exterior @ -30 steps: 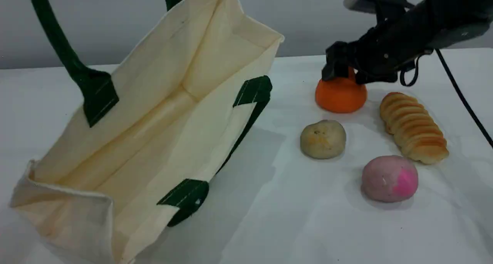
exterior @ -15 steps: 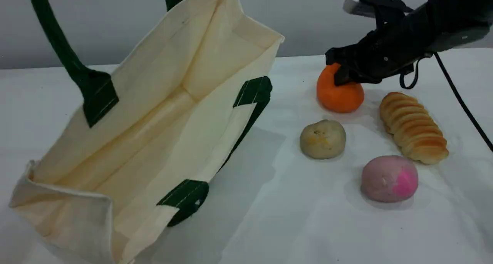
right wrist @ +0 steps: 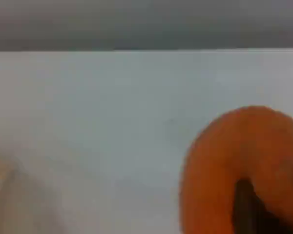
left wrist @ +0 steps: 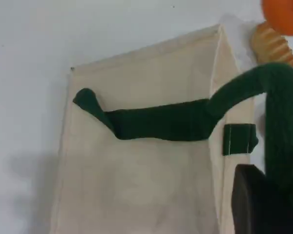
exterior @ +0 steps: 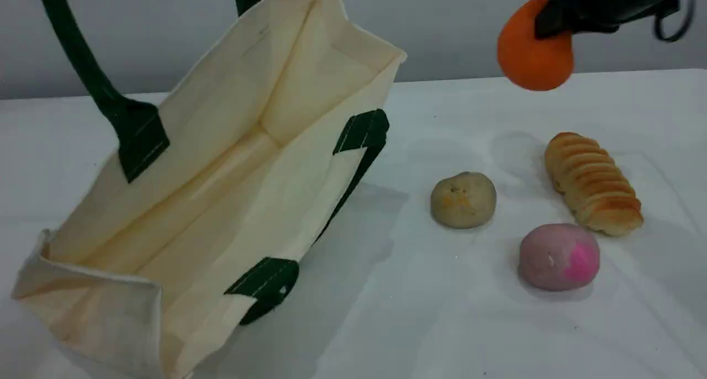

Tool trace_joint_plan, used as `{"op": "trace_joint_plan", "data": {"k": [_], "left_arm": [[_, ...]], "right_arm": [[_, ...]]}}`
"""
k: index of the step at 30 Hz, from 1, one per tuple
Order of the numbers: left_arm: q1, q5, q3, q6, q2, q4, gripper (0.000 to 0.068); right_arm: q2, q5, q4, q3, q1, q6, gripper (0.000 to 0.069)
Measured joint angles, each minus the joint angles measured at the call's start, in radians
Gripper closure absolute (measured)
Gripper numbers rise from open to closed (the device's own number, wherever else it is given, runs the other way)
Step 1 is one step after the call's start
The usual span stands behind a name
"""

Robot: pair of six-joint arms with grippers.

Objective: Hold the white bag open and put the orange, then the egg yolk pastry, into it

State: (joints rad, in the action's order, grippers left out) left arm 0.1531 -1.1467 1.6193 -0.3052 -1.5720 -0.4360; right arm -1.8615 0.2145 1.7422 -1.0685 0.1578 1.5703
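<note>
Above white table [exterior: 420,324], right arm's fingers [exterior: 552,20] gripping orange [exterior: 530,56].

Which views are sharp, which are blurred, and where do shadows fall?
Scene view: sharp; the bag throws a soft shadow to its right, and the pastry has a faint one. Left wrist view: the handle is fairly sharp, the fingertip close to the lens is soft. Right wrist view: all blurred, the orange only a smear.

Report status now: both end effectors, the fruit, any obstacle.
Right end effector shut on round bright orange, lifted above table. Left end effector holds dark green strap handle of cream canvas bag. No obstacle seen.
</note>
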Motion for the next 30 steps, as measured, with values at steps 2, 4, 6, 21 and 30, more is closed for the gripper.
{"op": "trace_joint_plan", "data": {"k": [2, 4, 6, 21, 30], "left_arm": [[0.0, 0.0, 0.0, 0.0, 0.0, 0.001, 0.0617], [0.0, 0.0, 0.0, 0.0, 0.0, 0.012, 0.0617], [0.0, 0.0, 0.0, 0.0, 0.0, 0.02, 0.0617], [0.0, 0.021, 0.0, -0.028, -0.011, -0.058, 0.0617], [0.0, 0.017, 0.0, -0.047, -0.012, -0.101, 0.0617]], "right_arm": [[0.081, 0.047, 0.0, 0.074, 0.002, 0.0, 0.0669], [0.157, 0.112, -0.002, 0.14, 0.003, 0.0, 0.0669], [0.232, 0.172, -0.002, 0.207, 0.004, 0.0, 0.0669], [0.407, 0.219, 0.006, 0.3, 0.34, 0.0, 0.0669], [0.265, 0.209, 0.004, 0.204, 0.443, 0.0, 0.0669]]}}
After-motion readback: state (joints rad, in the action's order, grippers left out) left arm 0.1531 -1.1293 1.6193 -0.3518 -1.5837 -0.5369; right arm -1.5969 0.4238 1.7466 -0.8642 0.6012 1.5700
